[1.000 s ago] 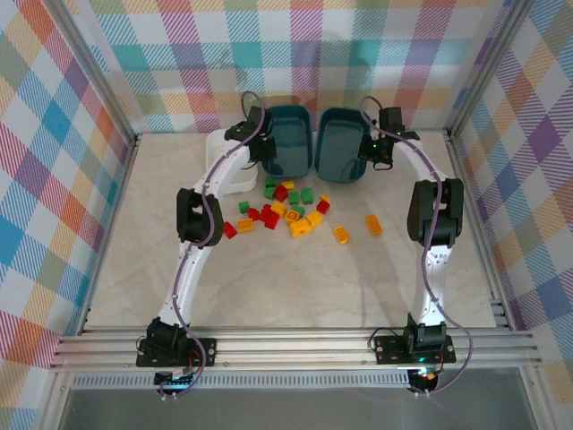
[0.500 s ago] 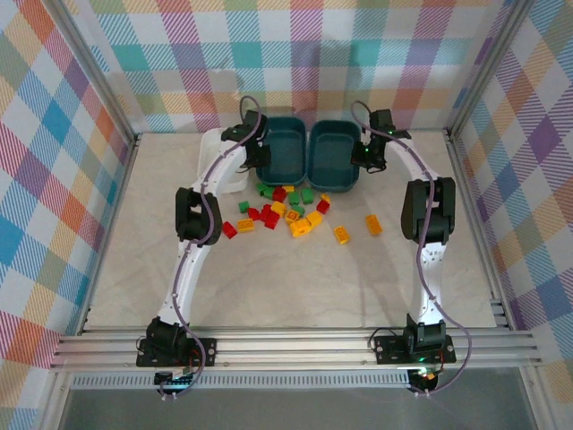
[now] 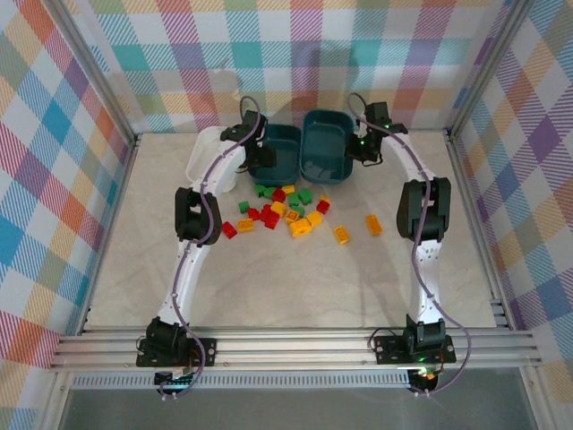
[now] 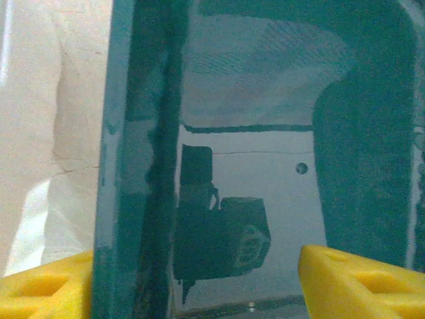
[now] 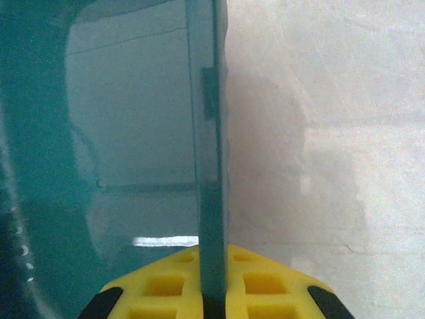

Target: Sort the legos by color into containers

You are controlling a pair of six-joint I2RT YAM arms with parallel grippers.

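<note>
1. While the small green, red and yellow-orange plastic toy bricks (image 3: 286, 210) lie heaped on the pale table (image 3: 269, 296) at centre frame in the overhead view, both grippers sit above the heap, at the two teal tubs.
2. Left gripper (image 3: 257, 150) is at the left rim of the left dark teal rounded-rectangular plastic tub (image 3: 282, 154).
3. Wrist view of the left gripper (image 4: 196, 279): yellow fingers (image 4: 40, 289) are wide apart at the bottom corners. The tub wall (image 4: 136, 166) stands between them, close against the finger at lower left and well apart from the other. Not clamped.
4. Right gripper (image 3: 365, 148) is at the right rim of the right dark teal rounded-rectangular plastic tub (image 3: 324, 148).
5. Wrist view of the right gripper (image 5: 212, 296): yellow fingers (image 5: 265, 289) are pressed onto the thin tub wall (image 5: 206, 133), one on each side, touching it.
6. Teal tubs stand side by side at upper centre. Cannot tell whether their rims touch.
7. Shallow white plastic tub (image 3: 208, 159) is at upper left of the heap, just beside the left arm.
8. Two orange bricks (image 3: 373, 224) lie apart, right of the heap.
</note>
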